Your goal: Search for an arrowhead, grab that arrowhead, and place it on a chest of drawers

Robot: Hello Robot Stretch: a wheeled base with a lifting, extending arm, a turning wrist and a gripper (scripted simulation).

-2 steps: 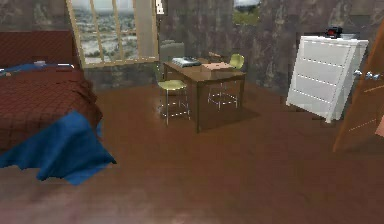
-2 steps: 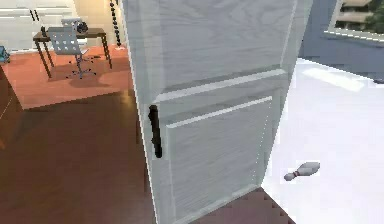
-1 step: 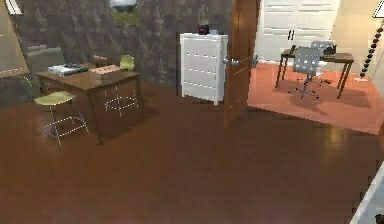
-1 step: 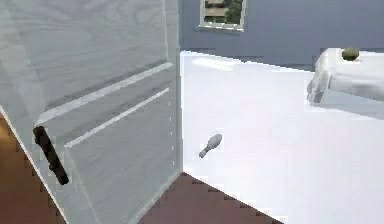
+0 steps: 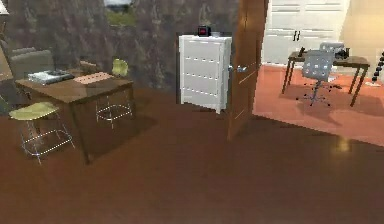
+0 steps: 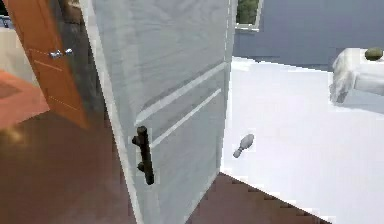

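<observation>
Chest of drawers: a white chest of drawers (image 5: 203, 75) stands against a dark mottled wall, on the forward view's near side of an open brown door (image 5: 247, 65); a small dark object (image 5: 204, 31) sits on its top.
Arrowhead: where it lies cannot be told; nothing here can be made out as one.
Gripper: whether it is spread, pressed together or gripping something cannot be told.
Study corner: at the forward view's left, a wooden desk (image 5: 70, 91) carries flat items; two wire stools with yellow-green seats stand at it on dark wood floor.
Beyond the doorway: an orange-floored room with a second desk (image 5: 355, 63), a grey office chair (image 5: 318, 75) and white closet doors (image 5: 300, 25).
Arm side view: a white panelled door (image 6: 170, 80) with a dark handle (image 6: 145, 155) stands close; an orange-brown door (image 6: 45, 55) to its left; past it, a small pale object (image 6: 243, 146) lies on white floor, well apart from white furniture (image 6: 358, 78) at the right edge.
</observation>
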